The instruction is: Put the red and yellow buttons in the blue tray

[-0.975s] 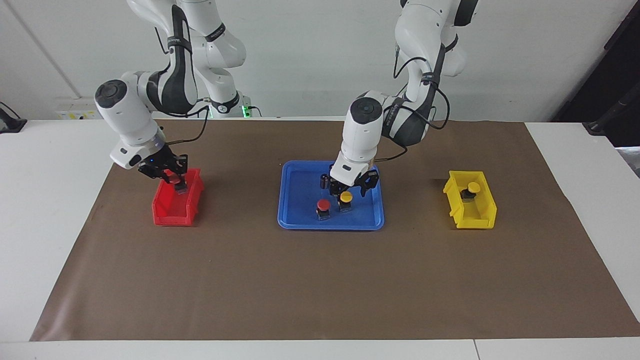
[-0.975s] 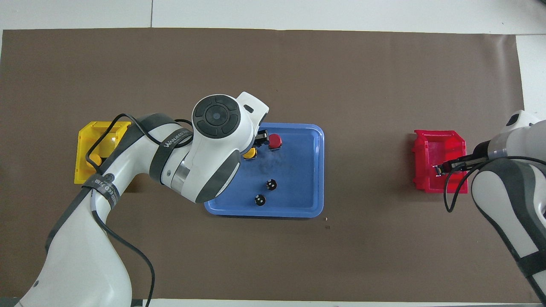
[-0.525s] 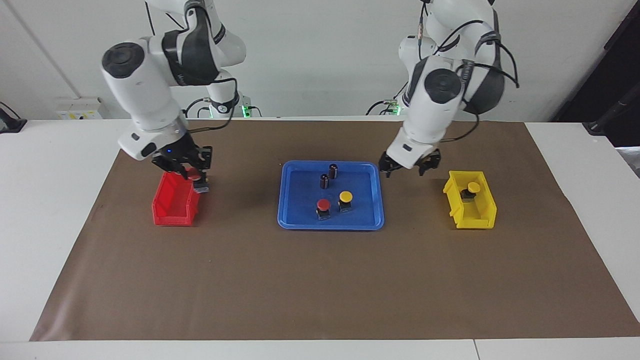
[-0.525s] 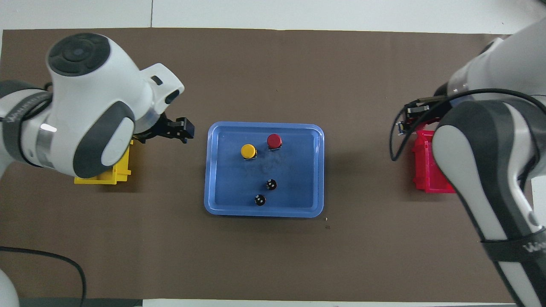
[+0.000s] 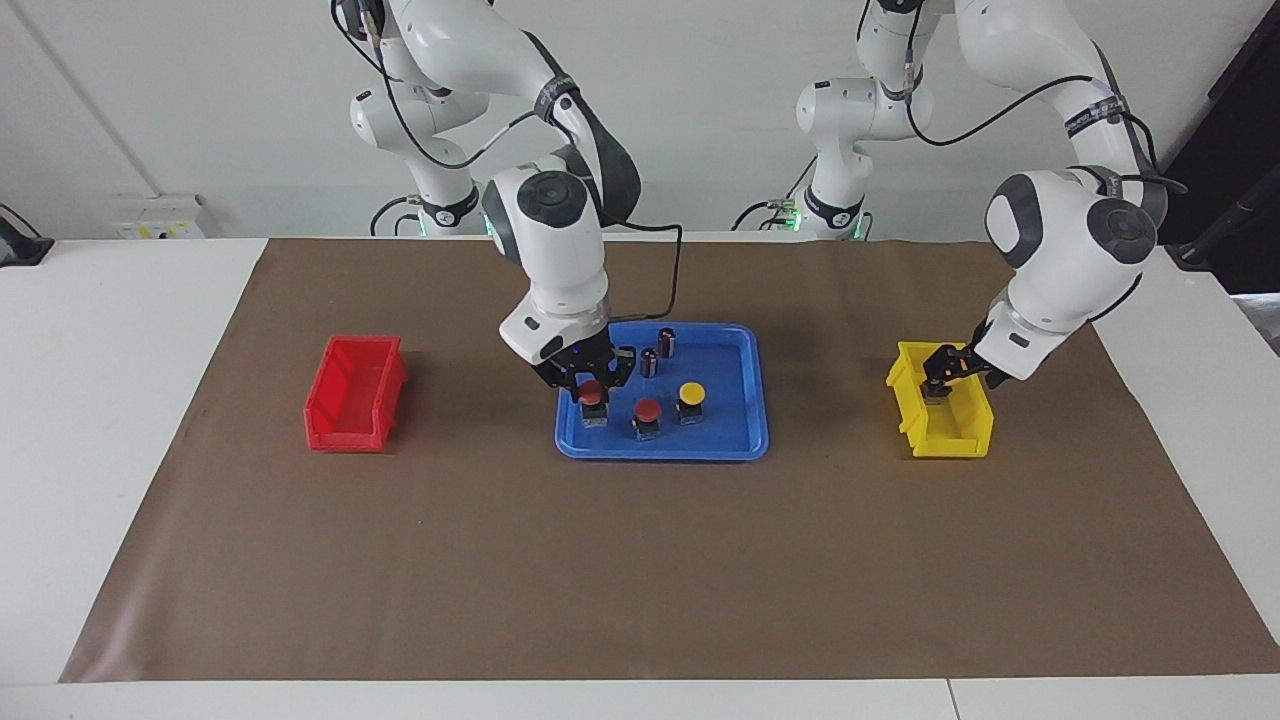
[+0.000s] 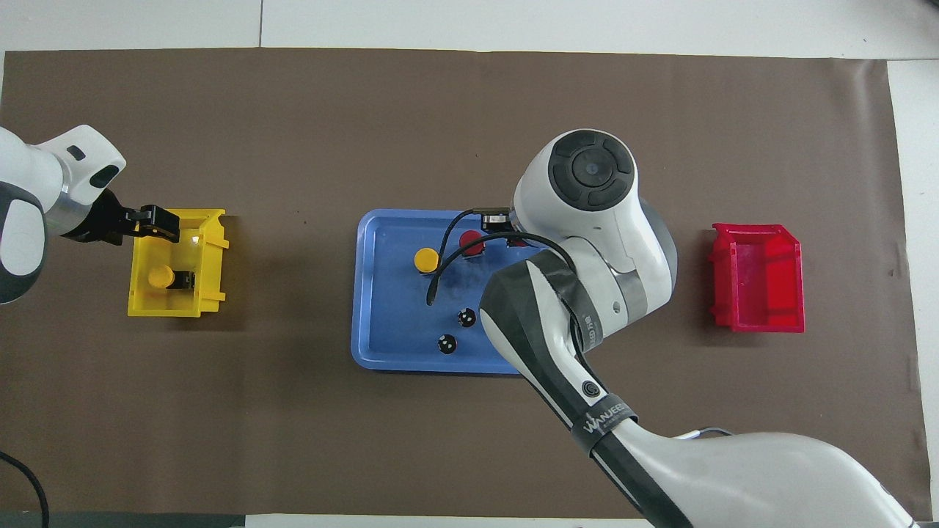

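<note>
The blue tray [image 5: 722,425] lies mid-table and also shows in the overhead view [image 6: 392,323]. In it stand a red button [image 5: 648,408] [image 6: 471,242] and a yellow button [image 5: 691,393] [image 6: 426,259]. My right gripper [image 5: 591,385] is shut on a second red button [image 5: 591,388], above the tray's end toward the right arm. From overhead, the arm hides most of that gripper. A second yellow button [image 6: 160,276] sits in the yellow bin [image 6: 176,308]. My left gripper [image 5: 948,378] [image 6: 165,224] is open and empty just over that bin [image 5: 945,430].
Two dark capless cylinders [image 5: 667,340] [image 5: 648,362] stand in the tray, nearer to the robots than the buttons. An empty red bin [image 5: 350,400] [image 6: 759,279] sits toward the right arm's end. A brown mat [image 5: 640,560] covers the table.
My right gripper carried a red button from the red bin to the blue tray. My left gripper moved from the tray, past its edge, to over the yellow bin.
</note>
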Robot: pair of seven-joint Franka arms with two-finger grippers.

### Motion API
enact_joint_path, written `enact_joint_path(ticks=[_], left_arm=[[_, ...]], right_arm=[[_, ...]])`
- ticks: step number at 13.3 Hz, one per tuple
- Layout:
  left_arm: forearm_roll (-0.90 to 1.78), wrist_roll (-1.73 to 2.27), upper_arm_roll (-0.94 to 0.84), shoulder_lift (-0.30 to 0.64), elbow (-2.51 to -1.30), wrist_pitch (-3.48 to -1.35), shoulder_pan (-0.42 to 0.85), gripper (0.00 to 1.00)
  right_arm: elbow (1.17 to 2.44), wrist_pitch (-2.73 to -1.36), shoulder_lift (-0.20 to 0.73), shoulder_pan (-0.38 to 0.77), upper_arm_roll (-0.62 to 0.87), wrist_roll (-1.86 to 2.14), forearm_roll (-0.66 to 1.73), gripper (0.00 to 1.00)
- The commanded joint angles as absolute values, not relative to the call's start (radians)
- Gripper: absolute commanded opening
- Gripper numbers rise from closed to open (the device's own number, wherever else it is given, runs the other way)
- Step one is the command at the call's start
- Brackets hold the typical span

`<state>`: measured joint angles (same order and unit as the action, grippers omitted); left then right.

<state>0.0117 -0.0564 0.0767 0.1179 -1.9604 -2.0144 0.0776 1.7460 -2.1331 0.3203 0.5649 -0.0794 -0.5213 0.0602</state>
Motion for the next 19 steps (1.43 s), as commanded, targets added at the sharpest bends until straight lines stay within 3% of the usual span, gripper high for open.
enact_joint_path(ticks=[1,4,6,7,8,10,14,16,18,19], left_arm=[[-0.002,-0.090,0.060,0.049,-2.057,-2.066,0.054,0.71],[-0.002,-0.075,0.060,0.028,-2.103,-2.083,0.063,0.68],[-0.002,-0.080,0.060,0.006,-2.147,-2.086,0.066,0.68],[-0.002,-0.087,0.060,0.002,-2.161,-2.107,0.064,0.68],[-0.002,-0.090,0.060,0.002,-2.175,-2.140,0.063,0.68],[-0.002,-0.089,0.060,0.002,-2.203,-2.175,0.063,0.68],[-0.002,-0.083,0.060,0.002,-2.241,-2.206,0.064,0.67],[-0.002,-0.077,0.060,0.005,-2.238,-2.204,0.064,0.02],[-0.002,-0.039,0.055,0.014,-2.136,-2.099,0.072,0.01],[-0.002,-0.013,0.054,0.015,-2.023,-1.950,0.089,0.01]], right_arm=[[1.864,-2.236,0.270,0.563,-0.087,-0.520,0.072,0.16],[1.904,-2.260,0.273,0.566,-0.086,-0.520,0.072,0.19],[1.930,-2.273,0.267,0.566,-0.087,-0.520,0.072,0.27],[1.931,-2.278,0.267,0.566,-0.086,-0.520,0.072,0.39],[1.921,-2.270,0.268,0.566,-0.087,-0.520,0.072,0.75],[1.860,-2.229,0.270,0.557,-0.094,-0.520,0.071,1.00],[1.567,-1.886,0.256,0.393,-0.098,-0.497,0.025,1.00],[1.468,-1.722,0.236,0.296,-0.098,-0.380,0.034,1.00],[1.463,-1.655,0.177,0.235,-0.100,-0.325,0.026,1.00],[1.459,-1.616,0.151,0.197,-0.101,-0.274,0.026,1.00]])
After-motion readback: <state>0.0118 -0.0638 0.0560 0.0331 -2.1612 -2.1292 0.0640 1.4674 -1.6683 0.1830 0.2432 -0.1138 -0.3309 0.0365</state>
